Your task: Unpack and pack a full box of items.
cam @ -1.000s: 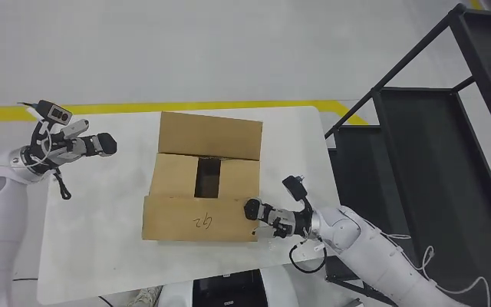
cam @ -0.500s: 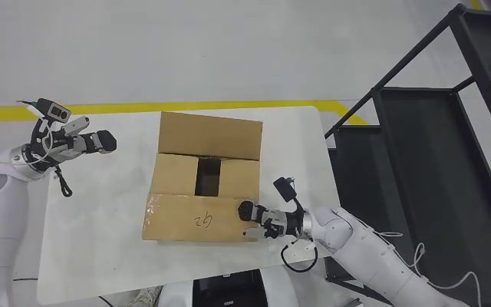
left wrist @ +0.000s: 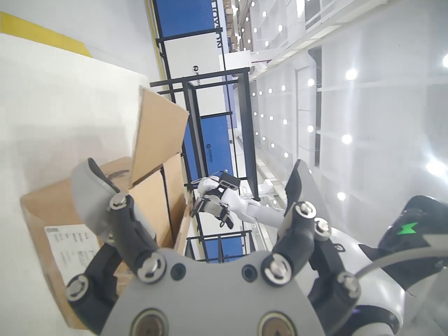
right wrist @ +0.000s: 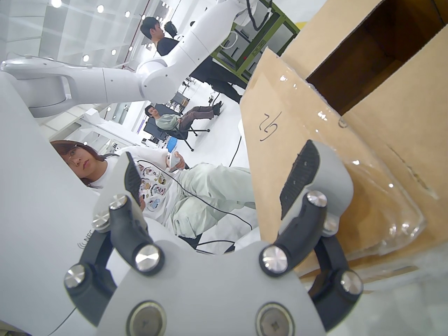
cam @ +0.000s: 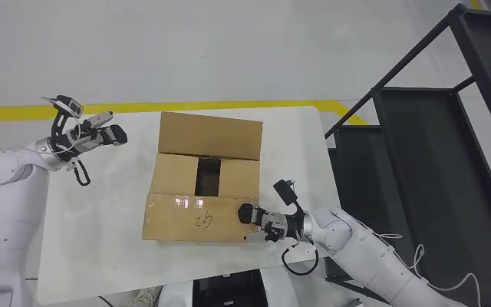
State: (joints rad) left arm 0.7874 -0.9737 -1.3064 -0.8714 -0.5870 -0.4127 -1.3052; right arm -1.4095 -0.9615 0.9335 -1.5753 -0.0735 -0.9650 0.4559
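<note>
Though the box (cam: 203, 180) stood partly open, unpacking looked barely begun, right gripper (cam: 249, 226) spread empty at its near flap (cam: 192, 221), left gripper (cam: 113, 127) spread well off

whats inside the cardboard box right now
The cardboard box shows only a dark interior through the gap in its top; no items can be made out. The folded-in side flaps cover the rest.

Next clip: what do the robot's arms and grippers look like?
The left arm and right arm have smooth white shells. The left gripper and right gripper are alike: two light grey fingers with black pads, black linkages, silver screws, a grey base plate. A black cable loops at each wrist.
</note>
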